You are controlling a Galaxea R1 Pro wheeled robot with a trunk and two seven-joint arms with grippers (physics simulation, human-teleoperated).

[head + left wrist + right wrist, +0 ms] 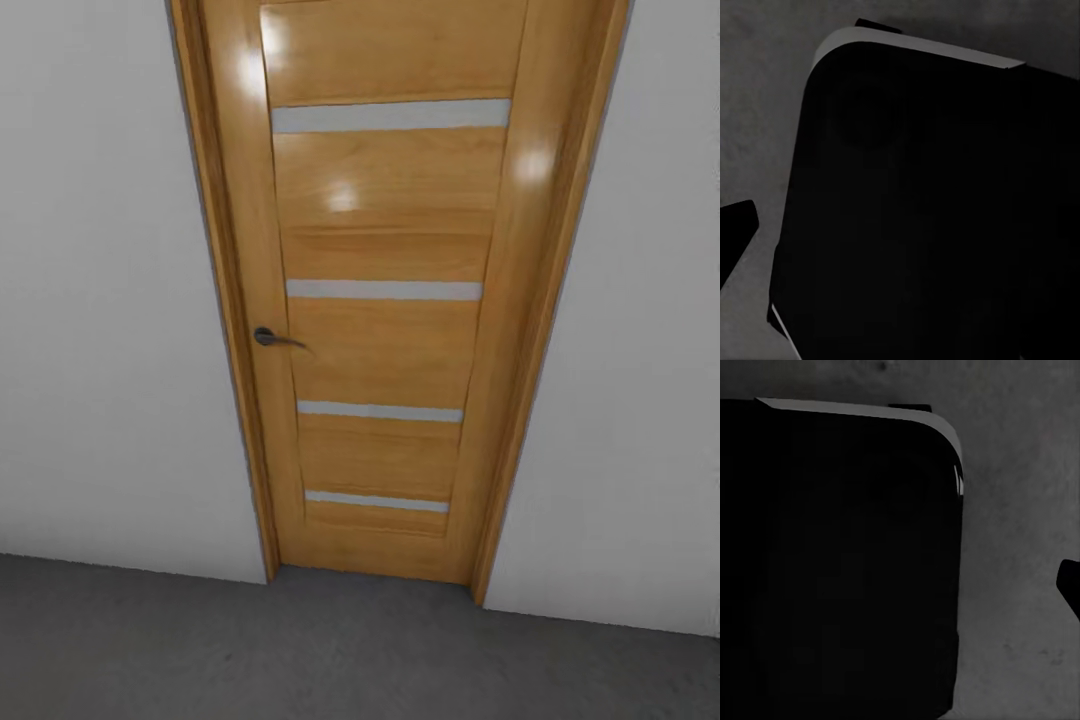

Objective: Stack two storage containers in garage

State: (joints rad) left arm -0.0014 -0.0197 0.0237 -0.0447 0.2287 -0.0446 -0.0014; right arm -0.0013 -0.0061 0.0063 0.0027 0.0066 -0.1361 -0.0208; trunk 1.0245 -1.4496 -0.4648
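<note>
The storage containers are out of view. In the head view I face a shut wooden door [385,300] with several frosted horizontal strips and a dark lever handle [272,338], set in a white wall. Dark grey speckled concrete floor [330,650] runs along its foot. In the left wrist view one dark fingertip [736,232] pokes in beside the robot's black base [937,210], above the same floor. The right wrist view shows another dark fingertip [1071,589] and the black base [840,562]. Neither wrist view shows anything held.
White wall [110,300] stands on both sides of the door frame [235,300]. The door is close ahead and blocks the way forward. Bare concrete [1020,510] lies around the robot's base.
</note>
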